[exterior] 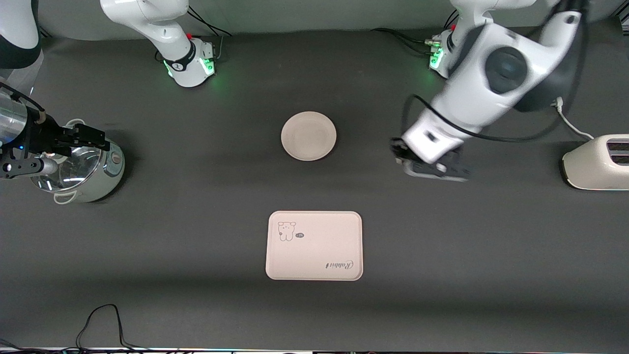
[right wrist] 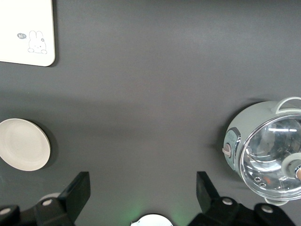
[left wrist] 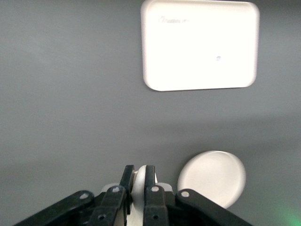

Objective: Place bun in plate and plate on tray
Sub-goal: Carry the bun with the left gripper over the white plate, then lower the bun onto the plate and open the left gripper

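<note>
Between the left gripper's (left wrist: 138, 181) clenched fingers (left wrist: 149, 175) sits what appears to be the bun (left wrist: 139, 178), pale and largely hidden, over bare table toward the left arm's end, beside the plate (exterior: 308, 135). Left arm reaches high, wrist tilted. Right gripper (right wrist: 141, 188) waits spread wide above the pot (exterior: 78, 169). Nearer the front camera than the plate lies the tray (exterior: 314, 246); a toaster (exterior: 597, 162) stands at the left arm's end.

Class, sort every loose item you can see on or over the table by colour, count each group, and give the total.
Cream or off-white: 4: plate, tray, bun, toaster
Pale green with glass lid: 1: pot
Total: 5
</note>
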Controlling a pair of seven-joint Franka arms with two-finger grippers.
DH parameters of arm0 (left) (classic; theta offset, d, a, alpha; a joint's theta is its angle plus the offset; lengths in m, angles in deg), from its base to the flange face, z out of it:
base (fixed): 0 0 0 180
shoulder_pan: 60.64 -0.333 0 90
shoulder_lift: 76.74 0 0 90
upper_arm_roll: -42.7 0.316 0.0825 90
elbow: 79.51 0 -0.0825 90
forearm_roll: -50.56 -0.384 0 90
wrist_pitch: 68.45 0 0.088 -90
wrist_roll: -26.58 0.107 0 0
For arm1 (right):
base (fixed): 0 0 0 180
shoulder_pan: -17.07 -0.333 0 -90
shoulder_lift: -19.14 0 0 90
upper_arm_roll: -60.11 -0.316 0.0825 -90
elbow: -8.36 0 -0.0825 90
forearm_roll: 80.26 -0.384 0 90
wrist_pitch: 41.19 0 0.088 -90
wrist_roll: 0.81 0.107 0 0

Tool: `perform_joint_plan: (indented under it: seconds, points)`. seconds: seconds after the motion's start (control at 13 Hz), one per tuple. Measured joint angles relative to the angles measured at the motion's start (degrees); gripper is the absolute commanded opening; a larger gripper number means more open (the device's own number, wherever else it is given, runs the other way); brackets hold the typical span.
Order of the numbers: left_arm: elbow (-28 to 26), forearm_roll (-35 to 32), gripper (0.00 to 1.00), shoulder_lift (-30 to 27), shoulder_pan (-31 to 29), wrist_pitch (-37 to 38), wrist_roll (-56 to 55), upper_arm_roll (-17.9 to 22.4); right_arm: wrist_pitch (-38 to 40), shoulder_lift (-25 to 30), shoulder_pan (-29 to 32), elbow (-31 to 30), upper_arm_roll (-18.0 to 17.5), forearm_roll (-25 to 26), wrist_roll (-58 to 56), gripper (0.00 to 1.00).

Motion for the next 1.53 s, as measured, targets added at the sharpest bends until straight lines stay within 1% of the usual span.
perform_joint_plan:
  seconds: [0.08,0.23,0.38,0.54,0.69,0.77,0.84,0.92,1.0,1.07,1.15,1.23,1.38,1.53]
  points:
    - [0.48,-0.93,0.13,0.86,3.01,-1.37,-4.88,-1.20,-0.04,-0.02,-0.01,0.00,0.00,0.00,-0.01,1.00]
    - [0.50,-5.95,0.13,4.03,10.33,-4.99,-14.39,-1.64,-0.86,-0.16,-0.04,0.00,-0.01,0.00,-0.01,1.00]
    - [0.06,-13.03,0.13,10.42,17.53,-10.42,-25.69,-1.56,-1.17,-0.44,-0.06,-0.02,-0.02,0.00,-0.01,1.00]
    - [-0.06,-21.75,0.13,18.66,23.14,-15.25,-37.76,-1.36,-1.28,-0.86,-0.06,-0.03,-0.01,0.00,-0.01,1.00]
    - [-0.02,-27.00,0.13,25.24,25.95,-18.39,-44.16,-1.26,-1.29,-1.36,-0.01,-0.15,0.09,0.00,-0.01,1.00]
    - [-0.16,-29.64,0.13,27.41,27.15,-19.25,-47.05,-1.20,-1.31,-1.64,0.07,-0.25,0.13,0.00,-0.01,1.00]
    - [-0.47,-32.56,0.14,28.83,28.20,-20.16,-50.14,-1.01,-1.37,-1.87,0.11,-0.36,0.15,0.00,-0.01,1.00]
    - [-1.03,-34.41,0.17,29.63,28.89,-21.38,-52.43,-0.78,-1.41,-2.07,0.12,-0.46,0.16,0.00,-0.01,1.00]
    - [-1.62,-34.93,0.17,29.84,29.18,-22.45,-53.58,-0.51,-1.41,-2.30,0.12,-0.49,0.16,0.00,-0.01,1.00]
    - [-1.81,-35.02,0.31,29.83,29.19,-22.68,-54.04,-0.35,-1.41,-2.43,0.12,-0.53,0.16,0.00,-0.01,1.00]
    - [-1.83,-35.15,0.69,29.83,29.19,-22.69,-54.25,-0.17,-1.41,-2.47,0.12,-0.54,0.16,0.00,-0.01,1.00]
    - [-1.85,-35.26,0.96,29.83,29.19,-22.69,-54.31,0.00,-1.42,-2.45,0.11,-0.51,0.16,0.00,-0.01,1.00]
    - [-1.87,-35.49,0.99,29.83,29.20,-22.68,-54.35,0.10,-1.94,-2.44,0.02,-0.41,0.12,-0.07,-0.03,1.00]
    - [-1.87,-35.79,0.99,29.83,29.24,-22.64,-54.40,0.09,-2.11,-2.41,-0.12,-0.35,0.07,-0.27,-0.03,1.00]
